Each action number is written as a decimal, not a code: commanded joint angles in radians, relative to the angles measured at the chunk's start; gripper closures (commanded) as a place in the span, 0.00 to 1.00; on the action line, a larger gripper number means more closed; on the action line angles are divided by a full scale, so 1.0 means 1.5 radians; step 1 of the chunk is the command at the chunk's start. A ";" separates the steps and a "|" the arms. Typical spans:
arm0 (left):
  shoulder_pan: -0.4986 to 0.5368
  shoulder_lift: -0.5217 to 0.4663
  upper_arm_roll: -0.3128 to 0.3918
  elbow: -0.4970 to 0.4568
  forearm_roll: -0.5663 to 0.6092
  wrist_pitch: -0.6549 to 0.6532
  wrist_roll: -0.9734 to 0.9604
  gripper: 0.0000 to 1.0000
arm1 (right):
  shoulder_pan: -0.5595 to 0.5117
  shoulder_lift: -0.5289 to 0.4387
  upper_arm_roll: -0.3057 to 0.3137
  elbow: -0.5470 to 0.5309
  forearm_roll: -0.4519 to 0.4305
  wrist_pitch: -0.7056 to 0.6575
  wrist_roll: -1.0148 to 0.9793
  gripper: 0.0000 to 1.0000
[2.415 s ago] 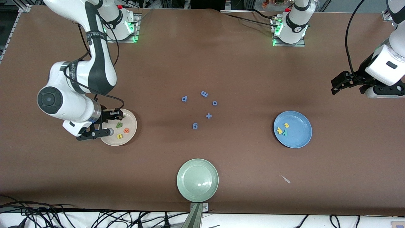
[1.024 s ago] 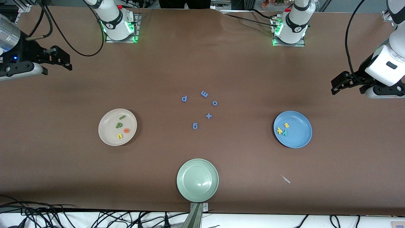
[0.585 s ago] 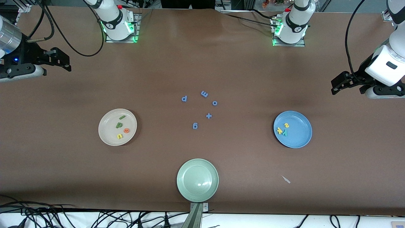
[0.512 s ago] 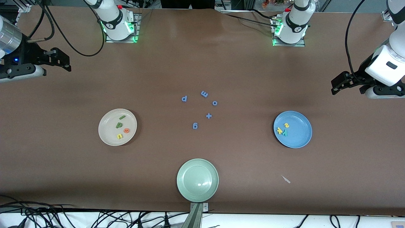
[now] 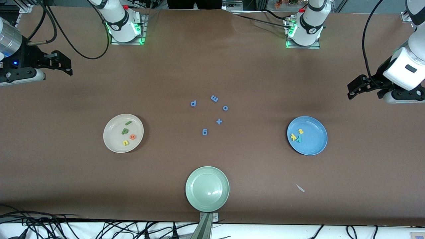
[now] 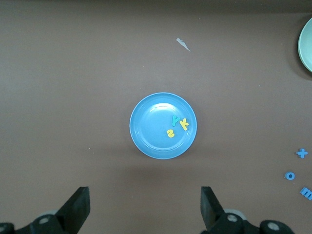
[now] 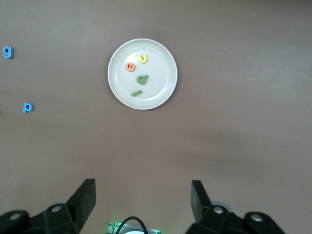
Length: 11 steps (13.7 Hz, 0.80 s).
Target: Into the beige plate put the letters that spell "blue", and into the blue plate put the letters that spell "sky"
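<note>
The beige plate [image 5: 113, 132] holds a light green l [image 5: 127, 122], dark green b [image 5: 125, 130], orange e [image 5: 132, 136] and yellow u [image 5: 125, 142]. The blue plate [image 5: 315, 136] holds a yellow s [image 5: 300, 131], yellow k [image 5: 293, 136] and teal y [image 5: 298, 139]. My right gripper [image 5: 66, 65] hangs open and empty, high over the right arm's end of the table, and sees the beige plate [image 7: 161, 63] far below. My left gripper [image 5: 352, 90] waits open and empty over the left arm's end, looking down on the blue plate [image 6: 151, 126].
Several all-blue letters [image 5: 205, 132] lie scattered on the table between the two plates. A pale green plate [image 5: 207, 186] sits near the front edge. A small white scrap [image 5: 300, 188] lies nearer the front camera than the blue plate.
The right arm has lifted off the beige plate, leaving the light green l in it, and pulled back high to its end of the table. The left arm has not moved.
</note>
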 commanded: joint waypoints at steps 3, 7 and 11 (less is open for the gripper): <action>0.001 0.007 0.001 0.019 0.000 -0.012 0.011 0.00 | -0.010 -0.017 0.000 0.014 -0.010 -0.056 -0.008 0.11; 0.001 0.008 0.001 0.019 0.000 -0.012 0.011 0.00 | -0.010 -0.005 -0.048 0.014 0.006 -0.047 -0.046 0.00; 0.001 0.008 0.002 0.019 0.000 -0.012 0.011 0.00 | -0.009 0.002 -0.059 0.014 0.047 -0.044 -0.033 0.00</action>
